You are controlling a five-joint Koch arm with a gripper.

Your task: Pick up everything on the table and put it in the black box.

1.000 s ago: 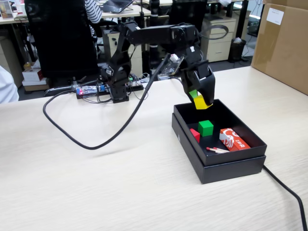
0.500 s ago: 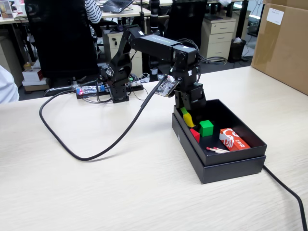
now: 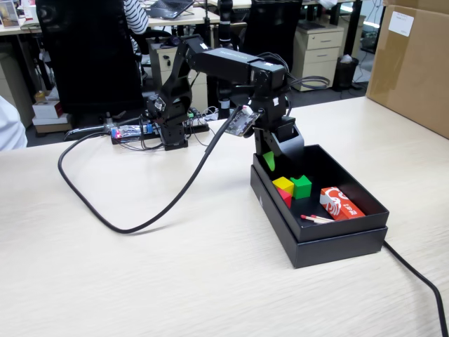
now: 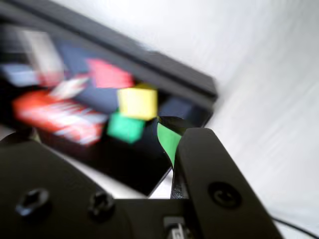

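The black box (image 3: 337, 242) stands on the table (image 3: 140, 281) right of centre in the fixed view. Inside lie the yellow cube (image 3: 283, 184), the red cube (image 3: 285, 198) just in front of it, and the green cube (image 3: 302, 186) to its right. My gripper (image 3: 280, 153) hangs over the box's rear left corner, open and empty, with a green pad (image 3: 269, 160) on one finger. The blurred wrist view looks down past the gripper (image 4: 104, 149) at the yellow cube (image 4: 138, 101), green cube (image 4: 125, 127), red cube (image 4: 108, 74) and the box's rim (image 4: 164, 69).
A red-and-white packet (image 3: 339, 203) and a thin red-tipped stick (image 3: 317, 218) also lie in the box. A black cable (image 3: 126, 225) loops across the table from the arm's base. Another cable (image 3: 421, 281) runs off at front right. A big brown carton (image 3: 414, 63) stands at the back right.
The gripper carried the yellow cube down into the box, then opened. The cube now lies beside the green one, and the gripper has lifted slightly toward the box's rear left.
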